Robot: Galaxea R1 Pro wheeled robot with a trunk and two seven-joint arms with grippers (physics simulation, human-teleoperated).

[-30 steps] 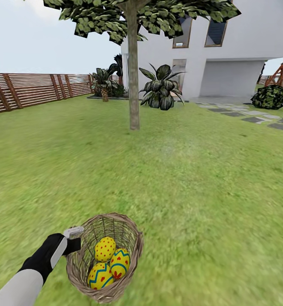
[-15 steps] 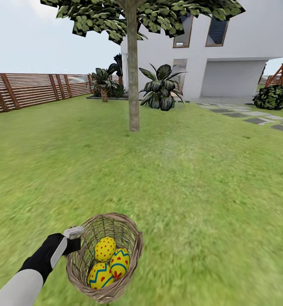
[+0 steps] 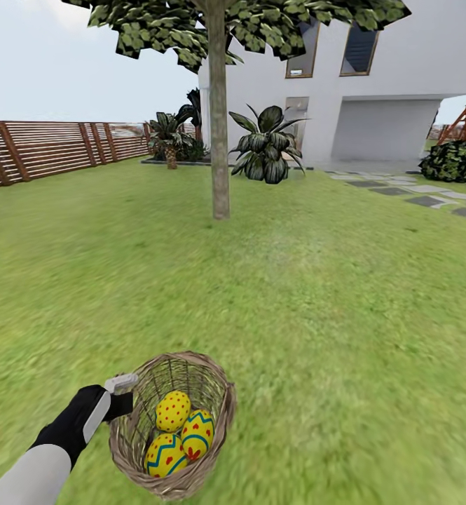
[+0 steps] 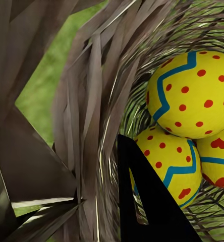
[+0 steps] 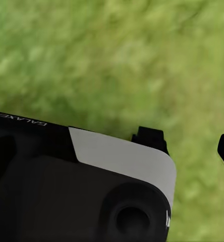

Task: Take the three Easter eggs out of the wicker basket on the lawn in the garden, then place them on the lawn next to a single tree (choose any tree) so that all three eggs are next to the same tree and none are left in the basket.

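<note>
a: what could go wrong for the robot from here?

b: the small round brown wicker basket (image 3: 173, 424) hangs tilted from the left tool (image 3: 124, 394), which grips only its near rim. the three yellow easter eggs with blue zigzags and red dots (image 3: 177, 433) lie piled against the lower wall. judging by the tilt, a jolt while rolling over the patchy green lawn (image 3: 317, 294) could tip an egg over the rim, or the thin woven rim could slip from the grip and drop the whole load well short of the tree.

a: where is the tree?

b: the straight grey-beige trunk of the tree (image 3: 219, 133) stands well ahead, near the middle of the head view, with the white house (image 3: 373, 91) and the brown slatted fence (image 3: 43, 149) behind it.

a: how does the left tool stand?

b: it is clenched on the basket's rim. in the left wrist view one dark finger (image 4: 147, 201) reaches inside the weave, close beside the eggs.

a: and the right tool?

b: the right wrist view shows two dark fingertips (image 5: 150, 138) set apart over bare grass, holding nothing.
</note>
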